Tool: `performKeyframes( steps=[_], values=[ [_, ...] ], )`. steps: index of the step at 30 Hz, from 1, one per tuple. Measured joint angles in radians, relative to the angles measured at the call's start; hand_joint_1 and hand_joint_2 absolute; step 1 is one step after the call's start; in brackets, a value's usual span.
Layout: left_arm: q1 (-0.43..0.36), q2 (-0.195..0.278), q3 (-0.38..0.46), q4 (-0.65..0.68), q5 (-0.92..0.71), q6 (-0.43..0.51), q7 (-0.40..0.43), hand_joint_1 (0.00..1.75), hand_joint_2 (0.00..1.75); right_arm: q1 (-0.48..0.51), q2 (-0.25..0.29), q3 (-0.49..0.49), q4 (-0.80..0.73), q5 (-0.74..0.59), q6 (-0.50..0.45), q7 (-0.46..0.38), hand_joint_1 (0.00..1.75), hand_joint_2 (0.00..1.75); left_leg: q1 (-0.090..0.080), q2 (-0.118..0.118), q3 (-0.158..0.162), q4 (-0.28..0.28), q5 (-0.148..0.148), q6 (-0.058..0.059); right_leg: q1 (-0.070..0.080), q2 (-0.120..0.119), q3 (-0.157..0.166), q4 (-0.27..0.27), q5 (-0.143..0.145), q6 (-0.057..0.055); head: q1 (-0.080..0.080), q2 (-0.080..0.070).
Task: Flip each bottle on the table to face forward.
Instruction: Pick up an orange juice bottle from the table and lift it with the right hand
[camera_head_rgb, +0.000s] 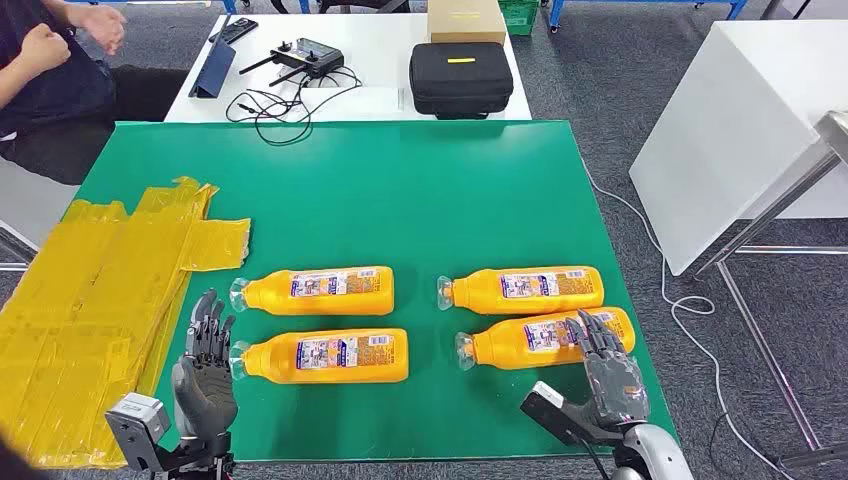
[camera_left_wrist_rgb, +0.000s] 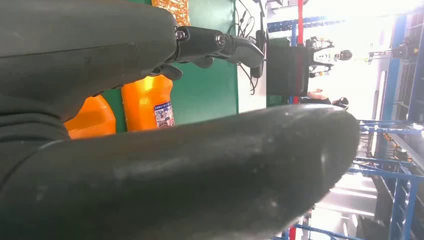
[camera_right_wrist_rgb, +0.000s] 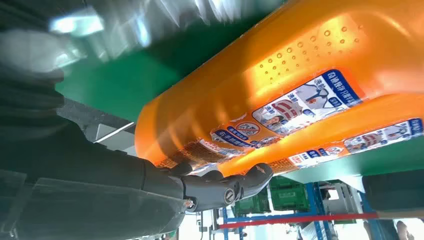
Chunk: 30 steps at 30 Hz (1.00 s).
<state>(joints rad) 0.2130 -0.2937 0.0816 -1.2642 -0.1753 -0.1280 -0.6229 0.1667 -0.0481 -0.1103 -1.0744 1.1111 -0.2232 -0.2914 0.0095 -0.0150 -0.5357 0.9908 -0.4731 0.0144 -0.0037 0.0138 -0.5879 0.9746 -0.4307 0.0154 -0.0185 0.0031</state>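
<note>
Bottles, four of them, lie on their sides on the green table (camera_head_rgb: 400, 190), and you can place each one against that table's near edge. You have the front left bottle (camera_head_rgb: 320, 357) and the front right bottle (camera_head_rgb: 545, 340) closest to the edge, with the back left bottle (camera_head_rgb: 318, 291) and the back right bottle (camera_head_rgb: 525, 290) just beyond them; all four have their clear caps pointing left and printed labels facing up. Your left hand (camera_head_rgb: 205, 375) sits at the near edge beside the cap end of the front left bottle, its fingers spread and holding nothing. Your right hand (camera_head_rgb: 607, 365) sits at the near edge by the base end of the front right bottle, fingers extended over its edge; from the right wrist view the fingertips (camera_right_wrist_rgb: 250, 180) lie against the orange body, though you cannot tell whether they grip it. Yellow plastic bags (camera_head_rgb: 90, 310) cover the table's left side. Beyond the far edge, a white table (camera_head_rgb: 380, 70) carries a black case (camera_head_rgb: 460, 78) and a controller (camera_head_rgb: 305, 55), and a person (camera_head_rgb: 50, 80) sits at the far left.
</note>
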Motion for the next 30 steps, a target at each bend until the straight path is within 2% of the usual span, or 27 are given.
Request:
performKeyframes(
  steps=[10,14,20,25,30],
  values=[
    [-0.003,0.0,0.0,0.0,0.001,-0.009,0.0,0.0,0.0,0.011,0.004,-0.011,-0.021,0.009,-0.002,-0.003,0.0,1.75,0.0,0.0,0.0,0.0,0.0,0.0,0.0,0.0,0.0,0.0,0.0,0.0,0.0,0.0],
    [-0.008,0.0,0.0,0.006,0.001,-0.022,0.001,0.0,0.0,0.062,0.012,-0.013,-0.13,0.005,0.07,-0.019,0.0,1.75,0.0,0.0,0.0,0.0,0.0,0.0,0.0,0.0,0.0,0.0,0.0,0.0,0.0,0.0],
    [-0.037,0.0,-0.01,0.053,0.016,-0.023,-0.013,0.0,0.0,0.127,0.015,-0.027,-0.3,0.066,0.161,-0.004,0.0,1.75,0.0,0.0,-0.001,0.0,0.0,0.0,0.0,0.0,0.0,0.0,0.0,0.0,0.0,0.0],
    [-0.057,0.001,-0.018,0.081,0.028,-0.023,-0.014,0.0,0.0,0.125,0.019,-0.047,-0.327,0.122,0.181,0.005,0.0,1.75,0.0,0.0,-0.001,0.0,0.0,0.0,0.0,0.0,0.001,0.0,0.0,0.0,0.0,0.0],
    [-0.072,0.005,-0.025,0.1,0.051,-0.01,-0.011,0.0,0.0,0.067,0.014,-0.052,-0.267,0.184,0.194,0.009,0.0,1.75,0.0,0.003,0.0,0.0,0.0,0.0,0.0,0.002,0.001,0.0,0.0,0.0,0.0,0.0]
  ],
)
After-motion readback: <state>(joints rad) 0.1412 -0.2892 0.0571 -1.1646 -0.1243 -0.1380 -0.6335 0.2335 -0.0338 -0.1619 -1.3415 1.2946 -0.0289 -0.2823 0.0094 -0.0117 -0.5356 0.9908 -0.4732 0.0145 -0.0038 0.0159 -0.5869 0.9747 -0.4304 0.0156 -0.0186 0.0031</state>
